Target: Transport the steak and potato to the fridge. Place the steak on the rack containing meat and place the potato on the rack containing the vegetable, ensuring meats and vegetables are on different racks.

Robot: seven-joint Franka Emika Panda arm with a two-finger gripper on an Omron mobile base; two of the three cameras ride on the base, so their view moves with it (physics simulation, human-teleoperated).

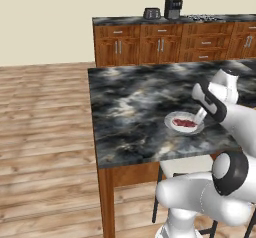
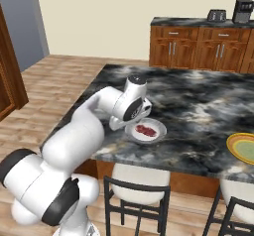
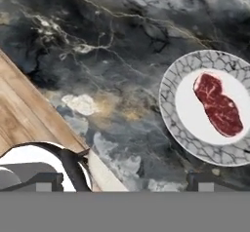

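1. Dark marbled tabletop [image 1: 130, 112] of a kitchen island fills our work area, with stools [image 2: 136, 190] tucked under its near edge and wood flooring around it.
2. Our gripper [image 2: 119, 125] hangs just above the near edge, fingers wide apart and holding nothing.
3. Just beside it the steak [image 3: 218, 104] lies flat in a patterned plate [image 3: 171, 87].
4. We judge the first step is in hand: reaching for the steak. Next we must shift over the plate, drop down and close on the flat slab, which will be awkward to pinch.
5. Off to the right sits a yellow-green plate [image 2: 243, 148], well apart and no obstacle.
6. Farthest, wooden cabinets [image 1: 165, 44] carry a toaster [image 1: 151, 13] and coffee maker [image 1: 173, 8].
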